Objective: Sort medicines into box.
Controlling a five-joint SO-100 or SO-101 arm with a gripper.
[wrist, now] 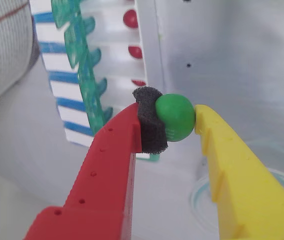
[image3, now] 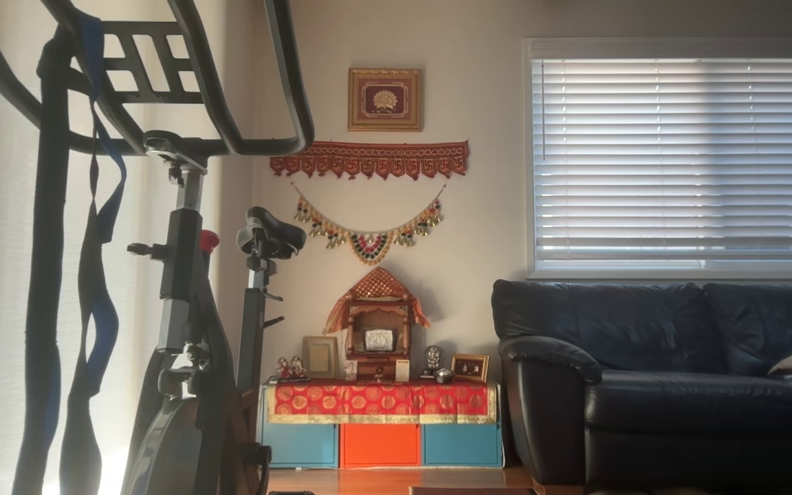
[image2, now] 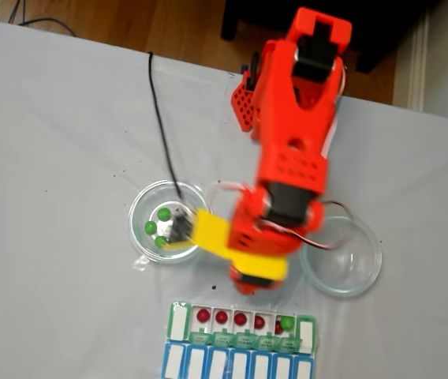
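Orange arm (image2: 295, 150) reaches over the left clear dish (image2: 141, 217), which holds three green pills (image2: 164, 214). Green organizer (image2: 309, 335) sits near the table's front edge, five red pills (image2: 203, 315) and one green inside. Gripper (wrist: 177, 120) is clamped on a green pill (wrist: 176, 116) between foam pad and yellow finger.

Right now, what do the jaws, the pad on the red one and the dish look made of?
Jaws: 3D-printed plastic by the look, matte with molded holes, one red and one yellow, shut on a glossy green pill.
Pad: dark open foam, fuzzy edges.
Dish: clear, probably plastic; the tablecloth shows through.
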